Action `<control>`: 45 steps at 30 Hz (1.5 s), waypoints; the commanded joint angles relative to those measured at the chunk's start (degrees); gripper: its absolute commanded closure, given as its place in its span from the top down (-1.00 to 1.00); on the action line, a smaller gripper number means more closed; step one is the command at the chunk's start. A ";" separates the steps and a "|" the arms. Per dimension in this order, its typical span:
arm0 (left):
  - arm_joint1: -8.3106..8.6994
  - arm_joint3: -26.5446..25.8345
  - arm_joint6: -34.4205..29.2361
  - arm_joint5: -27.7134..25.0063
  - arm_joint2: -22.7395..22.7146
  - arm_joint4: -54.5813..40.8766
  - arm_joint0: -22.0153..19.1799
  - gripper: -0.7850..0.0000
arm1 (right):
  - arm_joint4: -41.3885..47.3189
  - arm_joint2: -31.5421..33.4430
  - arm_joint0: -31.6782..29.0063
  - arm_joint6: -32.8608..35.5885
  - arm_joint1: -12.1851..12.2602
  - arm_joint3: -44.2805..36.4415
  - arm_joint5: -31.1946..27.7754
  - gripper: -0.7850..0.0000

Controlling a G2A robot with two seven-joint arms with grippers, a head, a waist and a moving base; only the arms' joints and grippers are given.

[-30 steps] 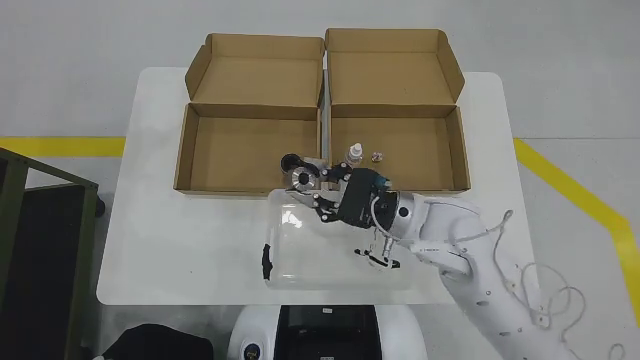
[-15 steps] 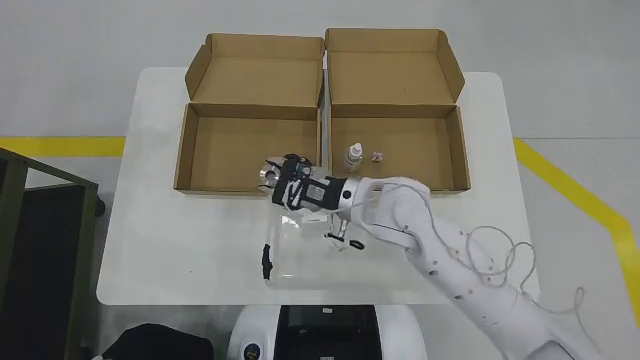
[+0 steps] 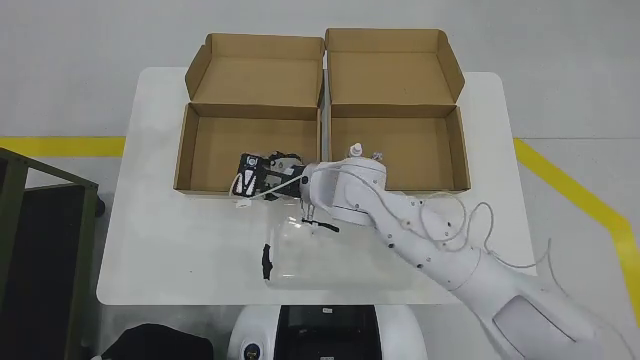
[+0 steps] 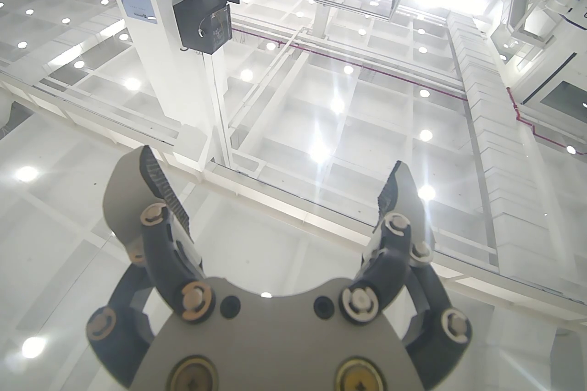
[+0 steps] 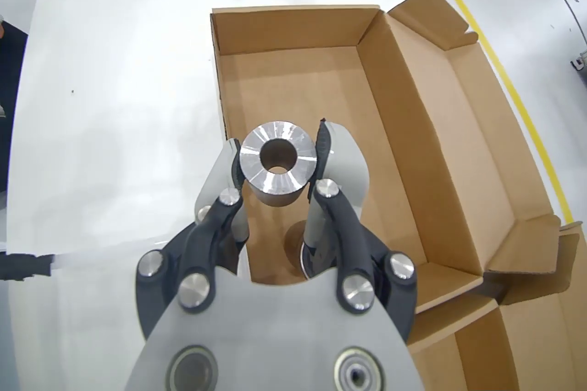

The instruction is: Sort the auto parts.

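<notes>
White table (image 3: 160,240) carries the left cardboard box (image 3: 225,150), and over its 6 o'clock wall the right gripper (image 5: 278,156) is clamped on a thick steel bushing (image 5: 254,158), likely heavy, rigid and slick, best squeezed across its curved sides.

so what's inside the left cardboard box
The box holds a dark round part with a metal rim. Its near corner is covered by the right gripper and the metal ring in its jaws, so the part lying there is only partly seen.

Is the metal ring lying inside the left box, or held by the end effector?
Held: the right end effector is shut on the metal ring, over the left box.
</notes>
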 commanded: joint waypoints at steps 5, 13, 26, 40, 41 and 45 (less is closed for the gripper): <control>0.00 0.00 0.00 0.00 0.00 0.00 0.00 1.00 | 2.23 -3.10 4.53 1.25 -3.41 7.22 0.06 -1.00; 0.00 0.00 0.00 0.00 0.00 0.00 0.00 1.00 | 3.81 -6.11 8.46 2.66 -7.50 15.98 -0.55 -1.00; 0.00 0.00 0.00 0.00 0.00 0.00 0.00 1.00 | 2.67 -7.89 11.24 4.09 -11.74 23.46 -1.67 -0.51; 0.00 0.00 0.00 0.00 0.00 0.00 0.00 1.00 | 1.26 -7.15 11.68 4.28 -14.00 27.10 -3.37 -0.25; 0.00 0.00 0.00 0.00 0.00 0.00 0.00 1.00 | 1.15 -6.89 11.69 4.21 -14.03 26.97 -3.38 -0.24; 0.00 0.00 0.00 0.00 0.00 0.00 0.00 1.00 | 0.35 -5.20 11.46 3.47 -13.67 24.94 -3.29 -0.15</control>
